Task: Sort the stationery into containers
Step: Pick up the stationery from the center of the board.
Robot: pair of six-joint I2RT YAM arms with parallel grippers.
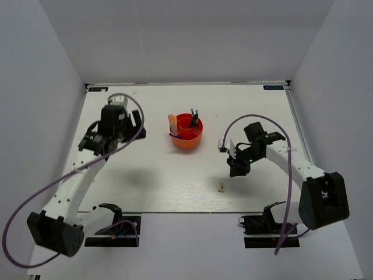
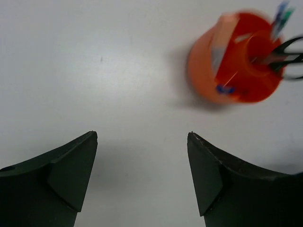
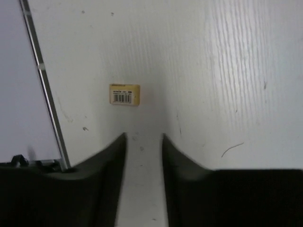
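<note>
Well, the tiny beige cube (image 1: 221, 187) lies on the surface (image 1: 169, 189) at seven o'clock from the right hand (image 1: 236, 171), which hangs narrowly parted and empty. Best it spreads wider, centres over the cube, then drops straight.

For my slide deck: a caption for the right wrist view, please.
Right gripper, slightly open, faces a beige barcoded cube lying on the white table.

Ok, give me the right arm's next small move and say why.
Probably ease the right gripper forward over the barcoded beige cube, opening the jaws a little wider. The cube lies on the table just ahead of the empty, narrowly parted jaws, while the orange tub already holds scissors and pens.
</note>
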